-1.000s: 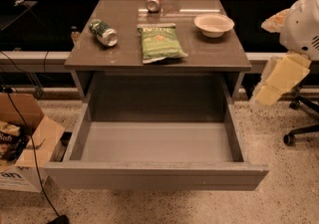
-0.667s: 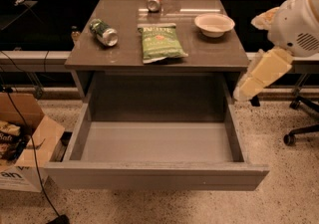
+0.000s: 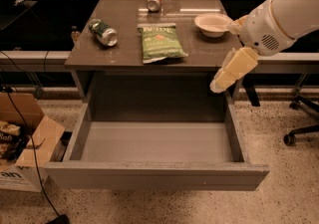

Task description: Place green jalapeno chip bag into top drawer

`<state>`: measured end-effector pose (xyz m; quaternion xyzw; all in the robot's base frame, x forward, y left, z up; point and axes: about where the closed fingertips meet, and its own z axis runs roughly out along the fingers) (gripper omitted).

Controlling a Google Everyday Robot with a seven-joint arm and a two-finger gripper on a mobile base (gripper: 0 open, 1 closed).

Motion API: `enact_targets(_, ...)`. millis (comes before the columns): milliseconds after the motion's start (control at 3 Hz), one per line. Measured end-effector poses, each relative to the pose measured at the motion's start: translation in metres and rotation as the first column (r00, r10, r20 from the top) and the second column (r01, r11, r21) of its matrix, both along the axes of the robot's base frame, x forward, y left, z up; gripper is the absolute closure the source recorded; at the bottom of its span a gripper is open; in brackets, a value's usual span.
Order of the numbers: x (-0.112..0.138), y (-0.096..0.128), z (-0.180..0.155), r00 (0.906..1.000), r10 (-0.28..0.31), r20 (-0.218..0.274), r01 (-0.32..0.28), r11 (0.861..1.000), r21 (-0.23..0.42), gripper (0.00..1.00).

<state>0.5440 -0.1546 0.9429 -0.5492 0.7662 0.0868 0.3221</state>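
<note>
We see the top drawer (image 3: pixel 157 175) pulled open at six o'clock. Our gripper (image 3: pixel 222 81) hangs at three o'clock by the cabinet (image 3: pixel 124 54) corner; its fingers are parted. The green jalapeno chip bag (image 3: pixel 160 43) lies flat at twelve o'clock, likely light, crinkly and slippery, so best pinched along an edge.

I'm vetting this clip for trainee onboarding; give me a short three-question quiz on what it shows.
1. True or false: the green jalapeno chip bag lies inside the top drawer.
2. Where is the gripper? A) above the cabinet top's right front corner; B) resting on the bag; C) out of view.
3. How many cans lie on the cabinet top?
Key: 1 false, the bag lies on the cabinet top; 2 A; 3 two, a green-and-silver can and a red can.
</note>
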Motion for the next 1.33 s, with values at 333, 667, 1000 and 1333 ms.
enact_targets(333, 0.000, 0.000, 0.000, 1.0000, 0.000, 0.000, 0.000, 1.000, 0.000, 0.00)
enact_targets(667, 0.012, 0.010, -0.008, 0.9991, -0.036, 0.021, 0.035, 0.998, 0.045, 0.00)
enact_targets(1000, 0.038, 0.031, -0.021, 0.9966, -0.065, 0.051, 0.059, 0.991, 0.122, 0.00)
enact_targets(1333, 0.068, 0.054, -0.036, 0.9954, -0.077, 0.058, 0.063, 0.977, 0.202, 0.00)
